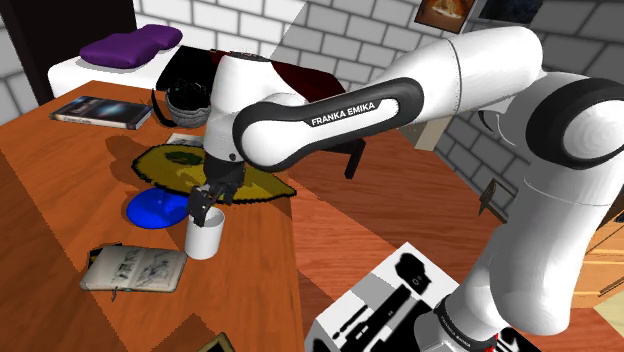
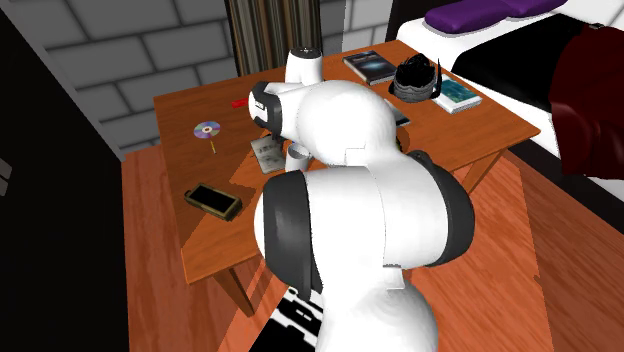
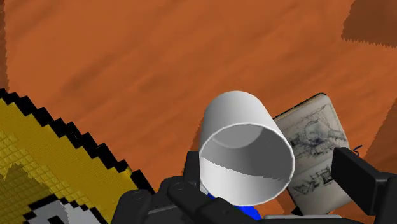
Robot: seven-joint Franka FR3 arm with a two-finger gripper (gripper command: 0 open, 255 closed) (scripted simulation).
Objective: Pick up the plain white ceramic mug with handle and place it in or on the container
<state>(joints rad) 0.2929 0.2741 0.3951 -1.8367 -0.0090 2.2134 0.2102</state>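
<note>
Reaching for the mug, not gripped yet.

The mug [image 1: 204, 238] stands on the table [image 1: 60, 190], just beside the blue dish [image 1: 150, 211]. The gripper [image 1: 204, 203] is down at its rim with 2 fingers spread: 1 is by the mug's wall, the other stands apart, so nothing is pinched. I think the next move is to close on the wall, lift straight up, then go over to the dish, which looks like the container. The table edge is near on the shoulder view's right. A notebook [image 1: 135, 268] and yellow mat [image 1: 190, 165] lie close, so sliding room is small.
</note>
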